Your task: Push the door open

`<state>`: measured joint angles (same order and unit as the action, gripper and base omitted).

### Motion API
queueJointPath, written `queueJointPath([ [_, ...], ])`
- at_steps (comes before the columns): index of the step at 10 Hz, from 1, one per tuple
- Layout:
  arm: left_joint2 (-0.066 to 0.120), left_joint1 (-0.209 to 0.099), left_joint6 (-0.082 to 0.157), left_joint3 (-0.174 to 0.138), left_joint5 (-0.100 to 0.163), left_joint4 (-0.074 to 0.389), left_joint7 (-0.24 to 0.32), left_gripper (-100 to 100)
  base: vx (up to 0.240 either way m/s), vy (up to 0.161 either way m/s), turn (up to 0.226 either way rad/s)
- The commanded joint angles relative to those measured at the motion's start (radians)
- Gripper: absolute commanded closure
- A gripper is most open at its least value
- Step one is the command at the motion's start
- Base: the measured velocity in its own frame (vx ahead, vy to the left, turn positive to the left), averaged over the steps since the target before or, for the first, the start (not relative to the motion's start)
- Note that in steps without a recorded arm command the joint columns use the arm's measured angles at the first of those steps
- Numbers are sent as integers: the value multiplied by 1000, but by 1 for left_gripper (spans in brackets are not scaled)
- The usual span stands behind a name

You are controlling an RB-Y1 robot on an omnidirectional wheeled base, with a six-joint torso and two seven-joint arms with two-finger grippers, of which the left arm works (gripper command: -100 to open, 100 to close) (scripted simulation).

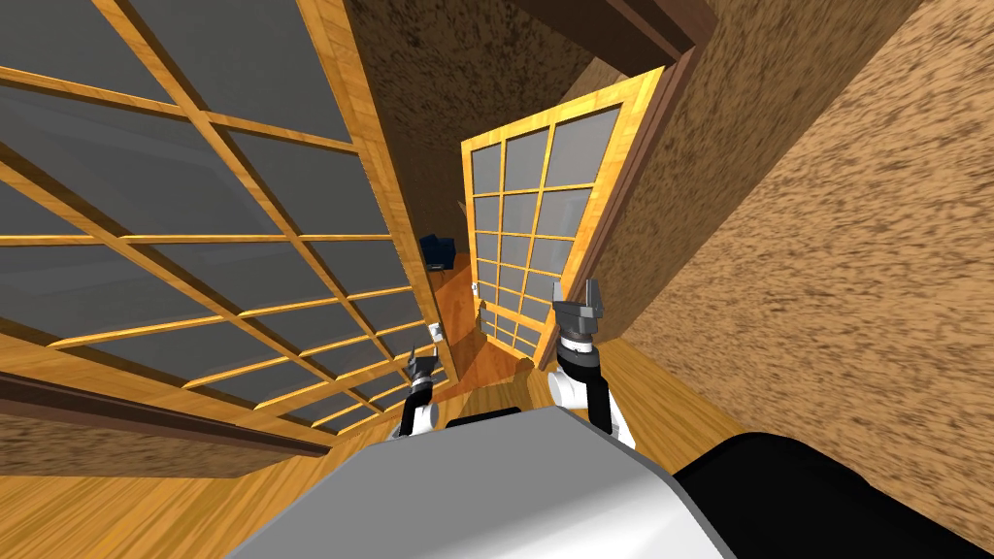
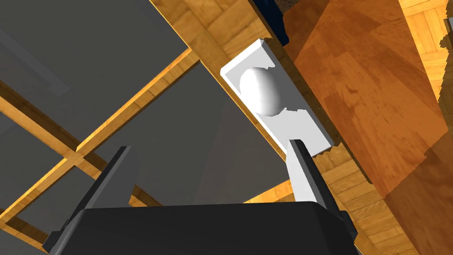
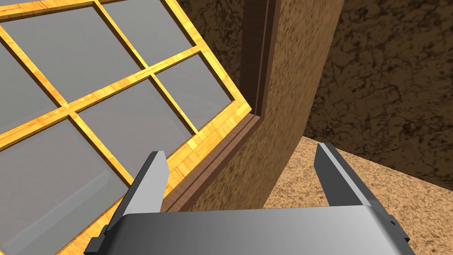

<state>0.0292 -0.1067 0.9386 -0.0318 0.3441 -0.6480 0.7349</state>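
**Both grippers spread at a double lattice door**

The left door leaf (image 1: 194,243), a wooden lattice with grey panes, fills the left of the head view. The left gripper (image 2: 210,148) is at its free edge with its fingers spread and nothing between them. One fingertip (image 2: 297,148) lies just beside the end of a white plate (image 2: 305,128) that carries a rounded white knob (image 2: 262,90); I cannot tell whether it touches. Between the leaves is a gap with reddish wooden floor (image 1: 466,359) and a dark blue object (image 1: 437,250) farther in. The right door leaf (image 1: 529,233) stands angled away from the left one. The right gripper (image 3: 241,150), also spread and empty, points at that leaf's outer edge, beside the dark brown door frame (image 3: 256,66) and the speckled brown wall (image 3: 292,88).
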Motion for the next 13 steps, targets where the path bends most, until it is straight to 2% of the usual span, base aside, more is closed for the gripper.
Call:
queueJointPath([
  [1, -6, -2, -6, 19, 34, 0, 50, -100, -33, 13, -31],
  [2, -6, -2, -6, 19, 34, 0, 64, -100, -32, 9, -13],
  [4, -15, -9, -8, 41, 77, 7, 127, -100, -42, 8, -24],
  [5, -15, -9, -8, 41, 77, 7, 138, -100, -28, 4, -12],
  [8, -29, -18, -12, 71, 133, 17, 231, -100, -33, 8, -21],
  [9, -29, -18, -12, 71, 133, 17, 240, -100, -23, 4, -13],
  [13, -46, -27, -16, 101, 191, 27, 348, -100, -28, 6, -19],
])
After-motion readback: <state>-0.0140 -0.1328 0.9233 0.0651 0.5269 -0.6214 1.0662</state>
